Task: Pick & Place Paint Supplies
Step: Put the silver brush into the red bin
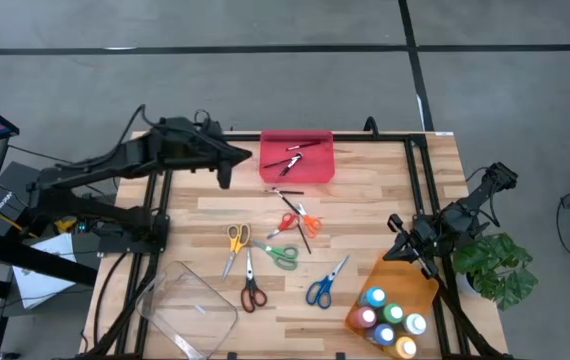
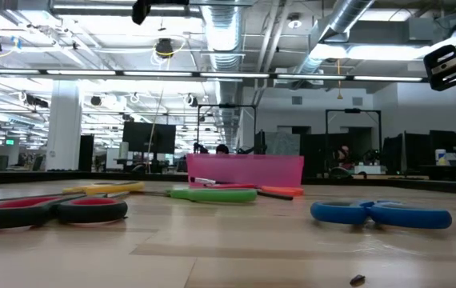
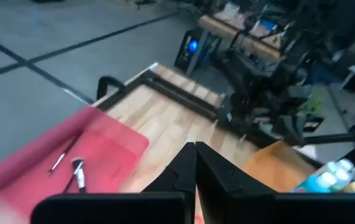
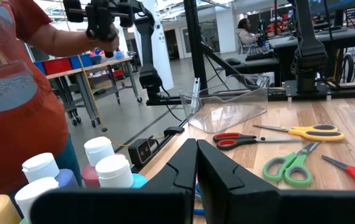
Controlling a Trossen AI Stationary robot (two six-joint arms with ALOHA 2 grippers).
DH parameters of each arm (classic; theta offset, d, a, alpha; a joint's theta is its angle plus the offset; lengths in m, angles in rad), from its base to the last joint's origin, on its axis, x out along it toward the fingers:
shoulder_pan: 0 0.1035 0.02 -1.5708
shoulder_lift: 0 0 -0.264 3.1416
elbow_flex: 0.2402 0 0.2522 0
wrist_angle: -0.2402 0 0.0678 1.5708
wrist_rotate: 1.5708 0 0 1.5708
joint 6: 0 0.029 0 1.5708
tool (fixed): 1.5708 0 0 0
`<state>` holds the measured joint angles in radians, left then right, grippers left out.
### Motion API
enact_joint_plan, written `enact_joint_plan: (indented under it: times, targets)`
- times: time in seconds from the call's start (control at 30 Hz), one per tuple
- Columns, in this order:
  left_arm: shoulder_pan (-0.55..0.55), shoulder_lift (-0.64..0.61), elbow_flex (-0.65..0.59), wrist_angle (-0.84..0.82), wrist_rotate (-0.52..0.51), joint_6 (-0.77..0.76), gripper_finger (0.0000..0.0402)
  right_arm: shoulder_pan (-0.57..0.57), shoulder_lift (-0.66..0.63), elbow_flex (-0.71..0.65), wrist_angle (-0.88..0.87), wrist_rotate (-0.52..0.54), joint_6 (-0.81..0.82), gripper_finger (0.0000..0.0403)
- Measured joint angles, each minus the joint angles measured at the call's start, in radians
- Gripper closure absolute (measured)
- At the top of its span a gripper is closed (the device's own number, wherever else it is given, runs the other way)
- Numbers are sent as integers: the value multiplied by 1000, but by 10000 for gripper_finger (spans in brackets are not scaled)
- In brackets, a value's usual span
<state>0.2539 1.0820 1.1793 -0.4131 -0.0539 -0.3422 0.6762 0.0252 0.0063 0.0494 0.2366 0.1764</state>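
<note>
My left gripper [image 1: 245, 154] is shut and empty, above the table's far left, just left of the red tray [image 1: 317, 176]. Three thin brushes [image 1: 300, 155] lie in that tray and also show in the left wrist view [image 3: 71, 163]. My right gripper [image 1: 395, 232] is shut and empty, beside the far end of the orange tray [image 1: 405, 275], which holds several white-capped paint bottles [image 1: 390, 315]. Several scissors lie flat mid-table: yellow [image 1: 237, 240], red-black [image 1: 252, 292], green [image 1: 281, 255], blue [image 1: 323, 286] and orange-red [image 1: 301, 222]. A dark brush [image 1: 287, 190] lies near the red tray.
A clear plastic tray [image 1: 190, 310] sits at the table's near left corner. A potted plant [image 1: 500, 265] stands off the right edge. A person in a red shirt [image 4: 15, 93] stands beside the table in the right wrist view. Black frame rails [image 1: 417, 180] run along the table's sides.
</note>
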Motion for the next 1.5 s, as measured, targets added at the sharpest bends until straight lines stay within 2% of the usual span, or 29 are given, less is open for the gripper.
enact_joint_plan:
  times: [0.17,0.4,0.6,0.73,0.93,1.07,1.27,1.5]
  targets:
    - [0,81,-1,-57,1,6,401,0,0,0,0,0,0,395]
    - [-9,323,-1,-28,28,7,401,0,0,0,0,0,0,394]
    - [-59,532,-2,61,33,75,401,0,0,0,0,0,0,394]
    - [-93,629,-2,72,26,123,400,0,0,0,0,0,0,394]
    - [-99,710,21,60,24,145,374,0,0,0,0,0,0,394]
    - [-98,735,81,81,24,269,333,0,0,0,0,0,0,394]
    - [-82,786,166,84,17,336,274,0,0,0,0,0,0,394]
    - [-67,886,200,93,37,338,274,0,0,0,1,0,0,394]
